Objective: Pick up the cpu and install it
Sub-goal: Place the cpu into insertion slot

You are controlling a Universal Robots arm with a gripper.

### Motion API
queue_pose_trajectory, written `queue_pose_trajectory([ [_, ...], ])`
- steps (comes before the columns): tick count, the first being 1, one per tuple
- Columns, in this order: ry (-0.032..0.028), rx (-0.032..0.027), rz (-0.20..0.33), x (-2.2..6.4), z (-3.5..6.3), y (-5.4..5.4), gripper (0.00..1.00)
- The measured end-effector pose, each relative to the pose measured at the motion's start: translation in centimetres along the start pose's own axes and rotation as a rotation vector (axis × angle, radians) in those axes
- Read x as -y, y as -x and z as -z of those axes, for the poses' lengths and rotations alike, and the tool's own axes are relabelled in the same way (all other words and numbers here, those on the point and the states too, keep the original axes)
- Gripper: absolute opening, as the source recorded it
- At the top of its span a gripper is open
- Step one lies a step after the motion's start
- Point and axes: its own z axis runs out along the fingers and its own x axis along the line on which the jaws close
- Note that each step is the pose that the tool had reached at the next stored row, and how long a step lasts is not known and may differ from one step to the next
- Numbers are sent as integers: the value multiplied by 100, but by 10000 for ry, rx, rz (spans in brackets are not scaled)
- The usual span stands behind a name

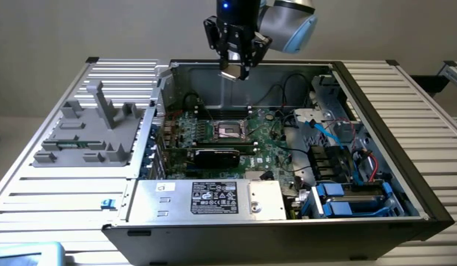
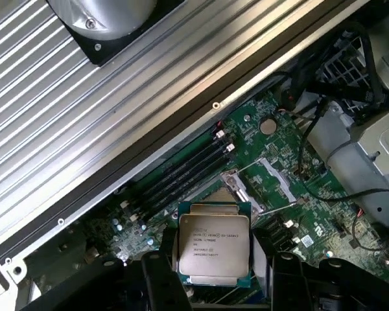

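A ribbed grey surface carries an open computer case. Above it, the hand grips the cpu by its thin edges, well apart from the socket. A slip or skewed approach could likely damage the socket's contacts.

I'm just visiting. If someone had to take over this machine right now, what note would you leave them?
Claw: shut on the cpu, gripping it by two opposite edges.
Where: the claw hangs above the far wall of the open computer case. The socket sits lower down on the green motherboard.
Done: cpu picked up.
Left: cpu not yet in the socket.
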Motion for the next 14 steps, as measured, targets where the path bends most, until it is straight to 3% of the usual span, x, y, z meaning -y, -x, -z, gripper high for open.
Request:
queue_pose_trajectory([
  [5, -37, 108, -579, 1, -11, 1, 54],
  [10, -142, 278, -1067, 2, -17, 1, 54],
  [14, -158, 345, -1555, 2, -20, 1, 54],
])
